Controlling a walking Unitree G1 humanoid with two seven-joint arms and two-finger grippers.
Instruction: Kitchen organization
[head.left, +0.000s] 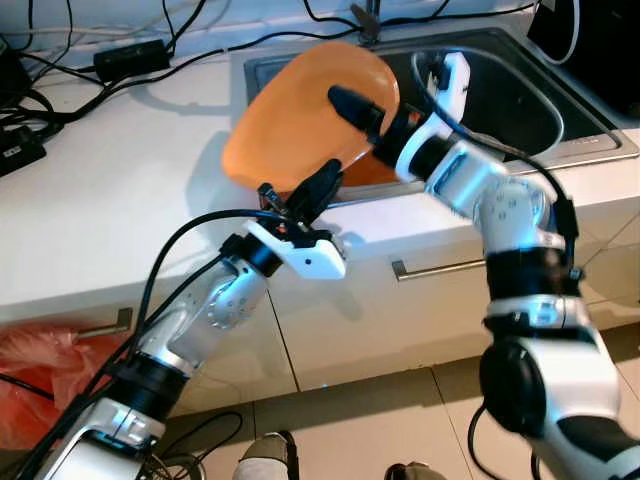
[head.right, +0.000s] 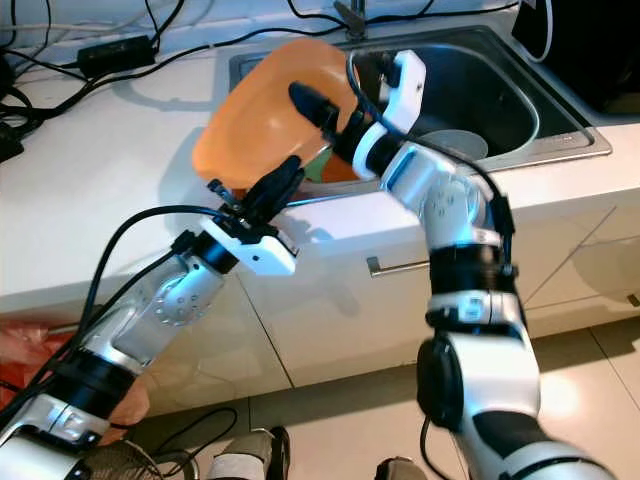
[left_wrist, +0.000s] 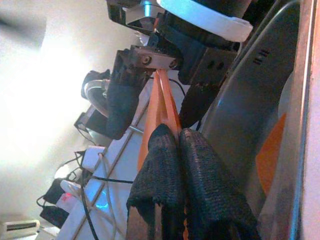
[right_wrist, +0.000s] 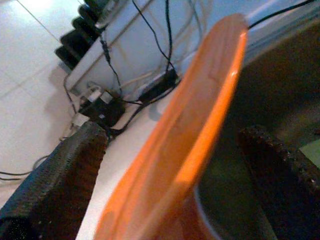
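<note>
An orange plate (head.left: 300, 110) is held tilted on edge over the left rim of the steel sink (head.left: 600, 150). My left gripper (head.left: 322, 185) reaches up from below and is shut on the plate's lower rim; in the left wrist view its two fingers (left_wrist: 165, 165) press together on the thin orange edge (left_wrist: 160, 105). From the sink side, my right gripper (head.left: 365, 112) straddles the plate's right rim. Its fingers (right_wrist: 65, 180) stand wide apart, open, with the orange rim (right_wrist: 200, 125) between them.
A pale bowl (head.right: 452, 146) sits in the sink. Black cables and a power adapter (head.left: 130, 60) lie on the white counter (head.left: 100, 180) at the back left. Drawer handles (head.left: 440, 268) run below the counter edge. A red bag (head.left: 40, 370) lies on the floor, lower left.
</note>
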